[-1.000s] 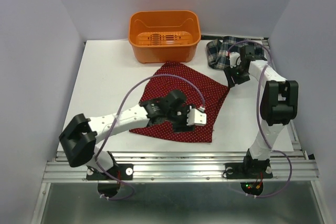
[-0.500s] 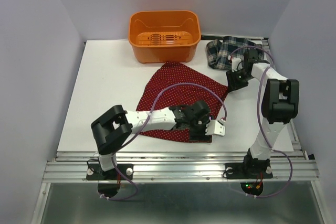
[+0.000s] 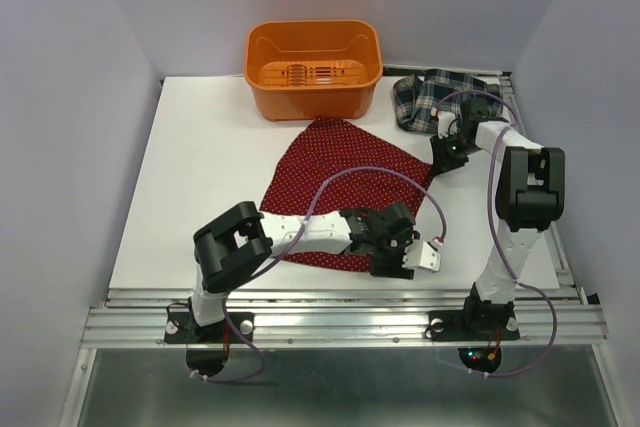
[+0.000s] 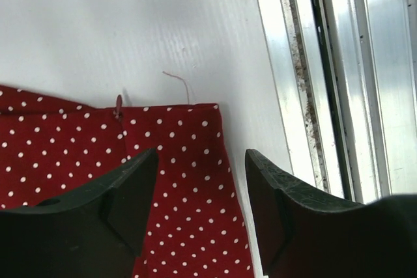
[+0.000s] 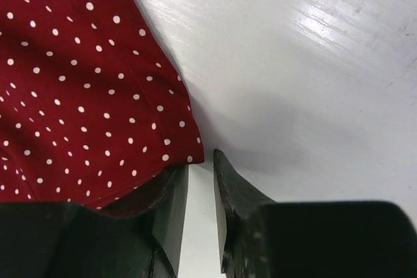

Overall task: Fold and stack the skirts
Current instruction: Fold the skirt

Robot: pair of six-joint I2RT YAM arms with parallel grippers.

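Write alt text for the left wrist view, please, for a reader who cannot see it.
The open left gripper frames the corner of a dark red skirt with white dots, lying flat on a white table. A loose thread sticks out from its edge, and aluminium rails run down the right side.

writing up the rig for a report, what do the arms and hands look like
The left arm and right arm have white links with bulky black joints. A purple cable loops along each. The left hand and right hand each have two black wedge-shaped fingers.
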